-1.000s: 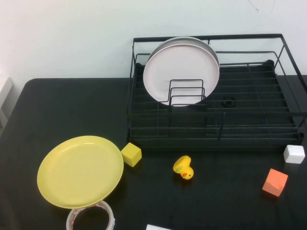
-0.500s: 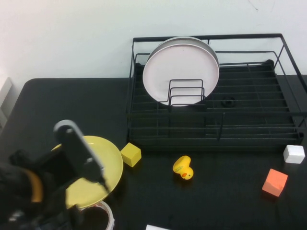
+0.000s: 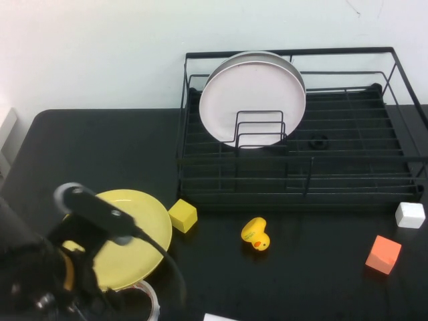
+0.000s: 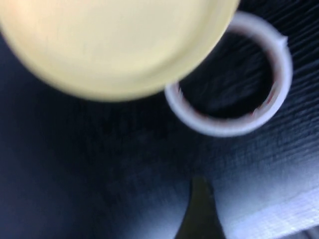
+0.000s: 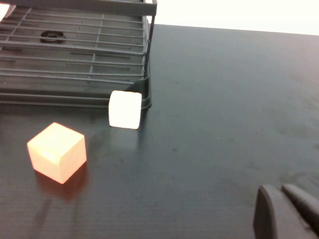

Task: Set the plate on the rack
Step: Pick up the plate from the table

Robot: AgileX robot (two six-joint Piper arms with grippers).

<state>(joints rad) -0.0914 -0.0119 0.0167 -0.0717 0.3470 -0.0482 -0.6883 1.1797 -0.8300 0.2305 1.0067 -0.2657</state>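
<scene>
Nearest us, the left pincer [image 3: 100, 294] hangs low over the near edge of the plate [image 3: 130, 237]; its tips are spread, though in the high view arm body hides them. Plate lies flat on the tabletop [image 3: 314, 281], its near rim touching or overlapping a white tape ring [image 4: 232, 79], w/ a yellow cube [image 3: 182, 215] just beside its right edge.

Handling, our guess: glossy plastic, so light, stiff, not fragile, but slippery. Flat lie means little to grab except the shallow raised rim; we'd pinch the rim at the near edge, clear of the ring, one tip under, one over.

Further from the plate: a rubber duck [image 3: 255, 234], then an orange cube [image 3: 384, 254] and a white cube [image 3: 410, 215]. Right pincer [image 5: 286, 211] sits low near those cubes, well apart from the plate, tips close together, holding nothing.

Farthest: the rack [image 3: 301, 167], beyond the plate & to its right, a pale plate [image 3: 251, 90] already upright in its dividers.
</scene>
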